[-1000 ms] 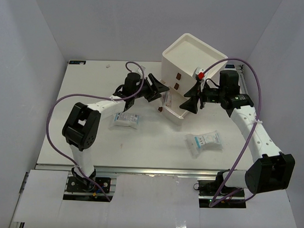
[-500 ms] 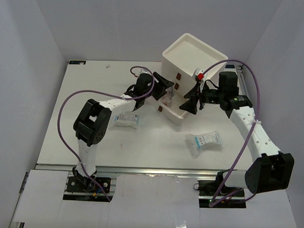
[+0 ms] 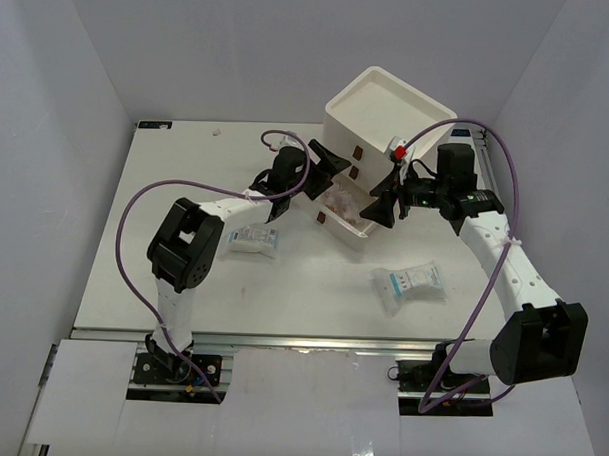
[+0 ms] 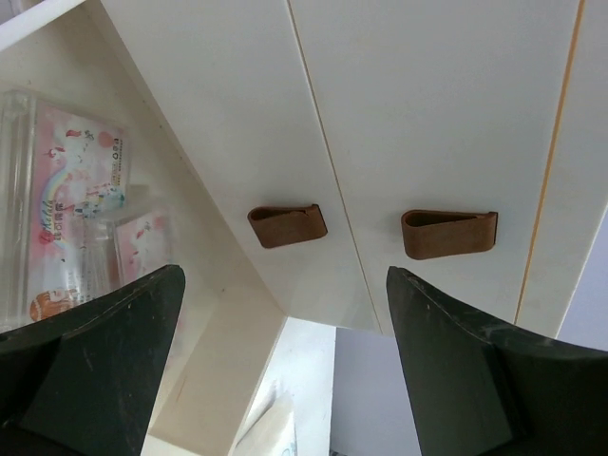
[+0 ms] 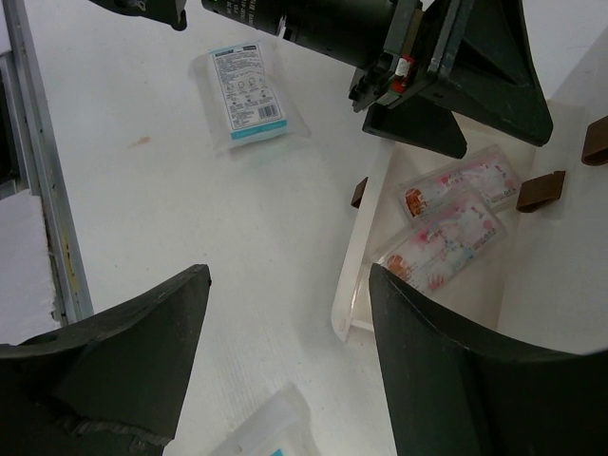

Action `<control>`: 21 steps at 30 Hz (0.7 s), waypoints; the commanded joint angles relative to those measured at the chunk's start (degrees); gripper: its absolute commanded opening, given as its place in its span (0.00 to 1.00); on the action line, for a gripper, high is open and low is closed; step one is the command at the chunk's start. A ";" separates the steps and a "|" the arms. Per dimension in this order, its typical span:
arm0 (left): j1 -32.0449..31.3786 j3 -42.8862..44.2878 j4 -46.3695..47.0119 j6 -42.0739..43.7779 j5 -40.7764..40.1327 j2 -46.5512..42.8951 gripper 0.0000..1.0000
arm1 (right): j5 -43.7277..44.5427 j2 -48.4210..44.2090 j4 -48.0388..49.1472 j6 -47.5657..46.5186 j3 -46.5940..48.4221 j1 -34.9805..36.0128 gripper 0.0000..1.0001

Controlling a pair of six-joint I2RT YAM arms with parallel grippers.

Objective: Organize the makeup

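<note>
- The left gripper is hanging over the open bottom drawer, fingers spread wide with nothing between them. A moment ago it was narrower and farther left.
- The pinkish sachets are lying inside that drawer, so this drop appears finished.
- The right gripper is hovering just beside the drawer, spread and empty.
- One white packet is waiting on the table left of the drawer and a second packet nearer the right arm, so they are likely next.

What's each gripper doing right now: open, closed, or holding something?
Left gripper: jaws open, holding nothing.
Right gripper: jaws open, holding nothing.
</note>
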 commanded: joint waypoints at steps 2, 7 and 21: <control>-0.15 -3.10 3.26 7.18 -2.51 -8.03 0.98 | 0.93 -0.46 1.87 -1.52 -0.36 -0.25 0.75; 0.52 -8.33 3.98 17.23 -6.99 -15.44 0.98 | 3.30 -1.89 1.73 -3.40 1.35 -0.16 0.75; 3.27 -35.62 13.68 20.32 6.63 -28.87 0.62 | 29.92 12.89 -4.04 -5.06 27.57 4.37 0.76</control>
